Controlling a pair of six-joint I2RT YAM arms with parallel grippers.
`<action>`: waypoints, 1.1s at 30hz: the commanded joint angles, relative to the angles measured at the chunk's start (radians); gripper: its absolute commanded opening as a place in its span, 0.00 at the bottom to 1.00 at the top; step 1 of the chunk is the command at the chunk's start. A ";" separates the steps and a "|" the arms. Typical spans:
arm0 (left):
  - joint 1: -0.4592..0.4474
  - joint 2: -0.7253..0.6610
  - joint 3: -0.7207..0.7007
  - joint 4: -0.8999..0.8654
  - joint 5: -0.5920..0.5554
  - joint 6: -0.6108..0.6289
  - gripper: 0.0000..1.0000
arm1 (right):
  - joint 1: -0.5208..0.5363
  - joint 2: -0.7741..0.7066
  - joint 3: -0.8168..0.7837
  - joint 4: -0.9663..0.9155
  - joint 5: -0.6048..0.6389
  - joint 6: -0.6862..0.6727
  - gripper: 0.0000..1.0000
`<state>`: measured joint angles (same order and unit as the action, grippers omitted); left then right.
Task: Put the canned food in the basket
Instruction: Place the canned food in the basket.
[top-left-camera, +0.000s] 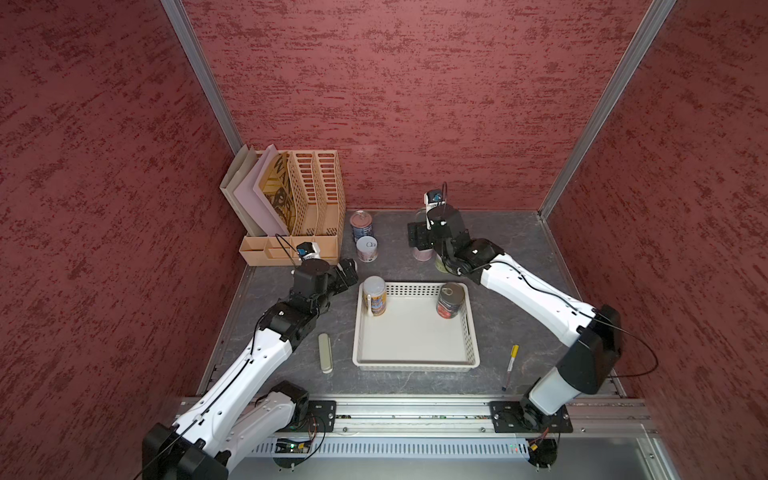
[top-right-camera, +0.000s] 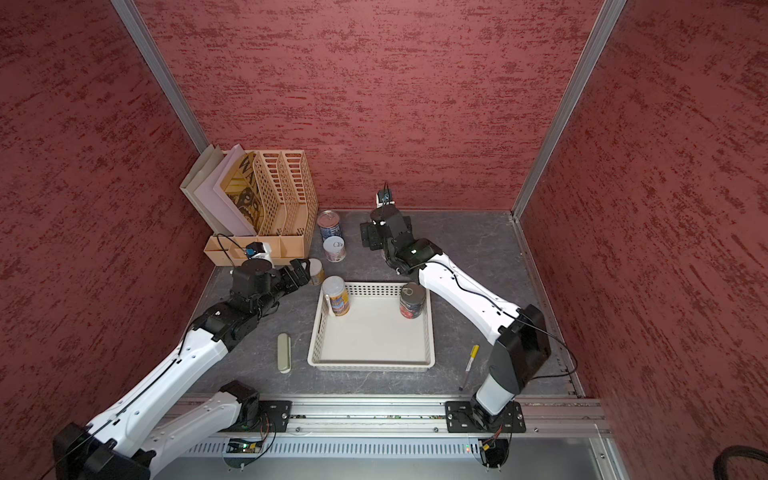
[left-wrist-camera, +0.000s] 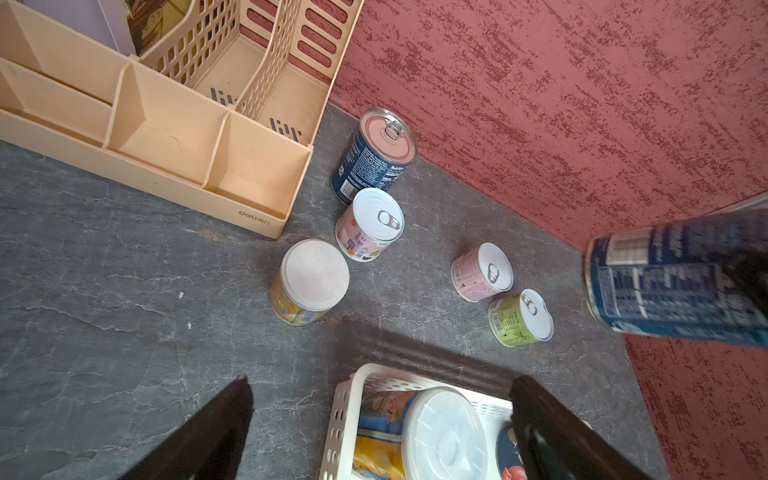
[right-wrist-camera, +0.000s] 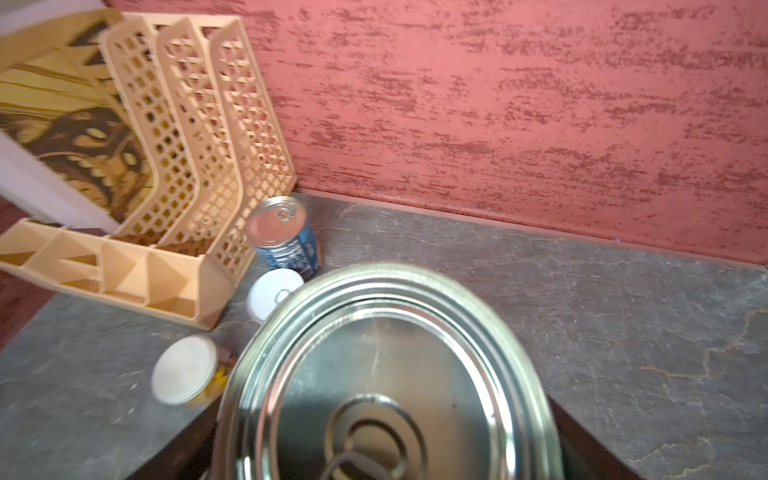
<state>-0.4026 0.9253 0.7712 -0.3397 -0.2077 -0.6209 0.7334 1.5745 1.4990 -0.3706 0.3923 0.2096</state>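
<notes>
Top views, basket: the basket (top-left-camera: 415, 366) lies nearer the robot than both claws. A tall yellow can (top-left-camera: 375, 297) and a red can (top-left-camera: 450, 301) stand in its far corners, with bare floor between.
Top views, right claw: the right claw (top-left-camera: 417, 237) hangs beyond the basket's far rim; its load is unclear here.
Top views, left claw: the left claw (top-right-camera: 300, 269) is spread and empty, a short yellow can (top-right-camera: 316, 272) just beside its tips.
Left wrist view, left claw: fingers wide apart, a basket corner right beneath, the short yellow can just ahead.
Left wrist view, carried can: the held blue can (left-wrist-camera: 673, 282) appears lifted off the table (left-wrist-camera: 104, 332), a finger of the right claw across it.
Right wrist view, grip: blurred; the right claw pinches the held blue can, its metal top filling the gap.
Step, as judged: carrying this can to the basket.
Doing it well: keep it upright, clear the far rim, and lower it onto the bare floor between the two cans. Part the fingers only once it rests.
Risk: clipping the red can, nearer this arm.
</notes>
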 joint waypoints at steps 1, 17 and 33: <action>0.007 -0.016 -0.013 0.009 -0.017 -0.003 1.00 | 0.067 -0.143 -0.039 0.095 0.078 0.012 0.30; 0.007 -0.020 -0.016 0.010 -0.030 -0.001 1.00 | 0.304 -0.404 -0.414 0.056 0.088 0.070 0.28; 0.007 -0.028 -0.017 0.008 -0.029 0.000 1.00 | 0.304 -0.461 -0.634 0.107 0.141 0.202 0.27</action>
<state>-0.4026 0.9073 0.7662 -0.3397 -0.2260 -0.6209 1.0325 1.1549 0.8547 -0.4126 0.4614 0.3687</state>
